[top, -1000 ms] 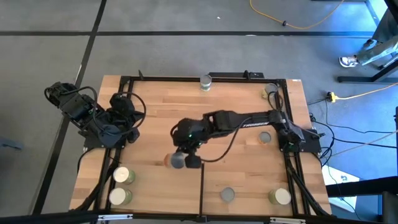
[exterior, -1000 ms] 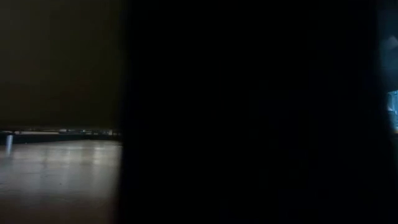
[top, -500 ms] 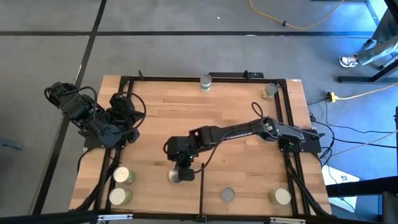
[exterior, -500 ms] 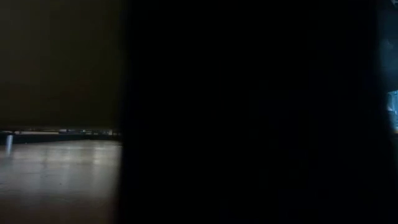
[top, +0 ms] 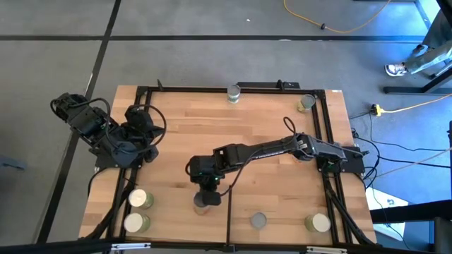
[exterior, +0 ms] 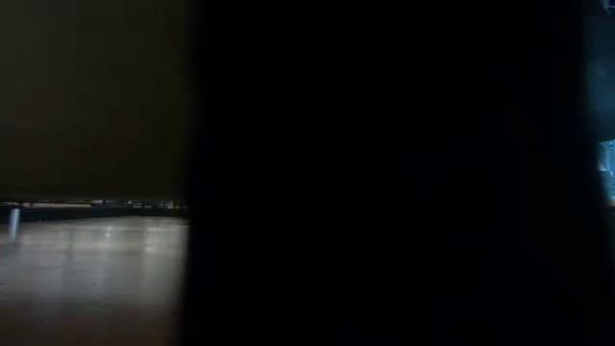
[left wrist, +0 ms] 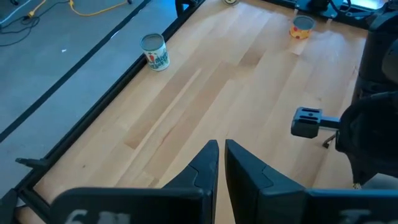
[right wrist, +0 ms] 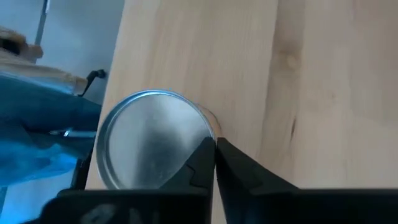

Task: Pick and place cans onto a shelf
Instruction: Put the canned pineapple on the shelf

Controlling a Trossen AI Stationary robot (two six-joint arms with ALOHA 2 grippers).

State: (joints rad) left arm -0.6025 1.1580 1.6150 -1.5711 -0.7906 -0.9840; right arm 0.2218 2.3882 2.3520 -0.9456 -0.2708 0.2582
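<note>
Right gripper (top: 205, 195) swung down the planks with its can (right wrist: 149, 140) over the last second; now halted just left of the divider strip (top: 228, 215), at its upper end. Looks like set-down on the shelf (top: 176, 141), release about due. Cannot tell whether clamped or let go: tips sit at the can's rim. Bright silver lid, reddish side, upright on pale wood. Left gripper (left wrist: 219, 163) parked well left of the strip, pinched closed on nothing.
</note>
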